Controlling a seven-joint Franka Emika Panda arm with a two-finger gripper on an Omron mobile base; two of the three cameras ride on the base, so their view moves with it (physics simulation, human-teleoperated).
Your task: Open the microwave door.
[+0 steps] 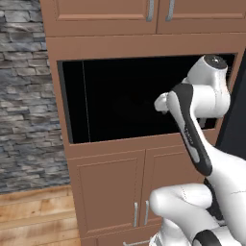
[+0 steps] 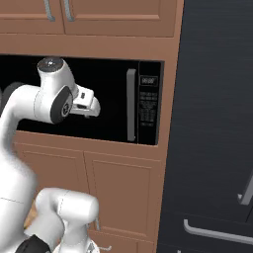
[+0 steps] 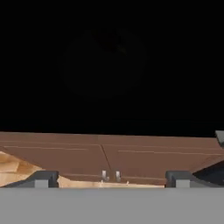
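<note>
The microwave (image 2: 99, 99) is built into brown cabinets, and its glossy black door (image 1: 120, 98) lies shut and flush with the front. A long grey vertical handle (image 2: 131, 105) runs down the door's right edge, beside the narrow button panel (image 2: 148, 104). My gripper (image 2: 94, 106) hangs in front of the door's middle, well left of the handle and pointing at the black panel (image 3: 112, 65). In the hand view its two finger tips (image 3: 41, 178) stand wide apart with nothing between them, so the gripper (image 3: 111, 179) is open. It also shows as a white hand (image 1: 162, 103) before the door.
Brown cabinet doors (image 1: 139, 182) sit below the microwave and more above (image 2: 99, 15). A tall black appliance (image 2: 212, 123) with grey handles stands close on the right. A grey stone wall (image 1: 24, 96) and wooden floor (image 1: 33, 216) lie to the left.
</note>
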